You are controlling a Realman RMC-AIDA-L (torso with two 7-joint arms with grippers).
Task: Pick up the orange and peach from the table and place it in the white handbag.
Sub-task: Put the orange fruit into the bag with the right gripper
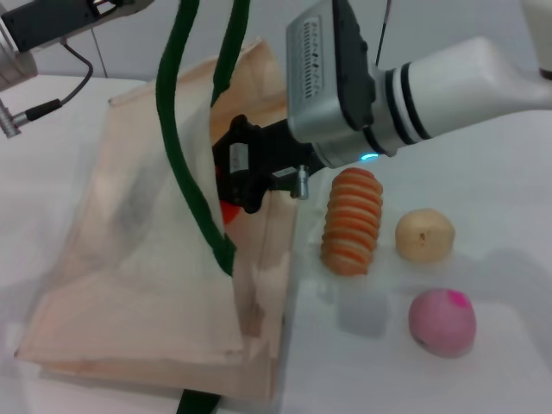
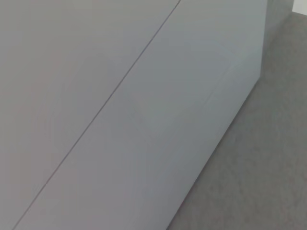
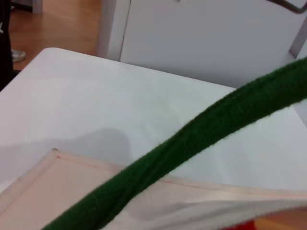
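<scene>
Orange (image 1: pixel 228 210) gripped in right hand (image 1: pixel 237 185) inside white handbag (image 1: pixel 138 285) mouth, peach (image 1: pixel 442 322) well apart

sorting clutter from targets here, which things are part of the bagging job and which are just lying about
Part of the job:
- orange, a red sliver at the right gripper, in the bag mouth
- peach, on the table
- white handbag

Lying about:
- striped roll
- pale yellow ball

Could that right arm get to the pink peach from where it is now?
Probably yes. The peach sits in the open on the table, nothing over it. But the right gripper is busy at the white handbag mouth with the orange, so it must pull back first.
</scene>
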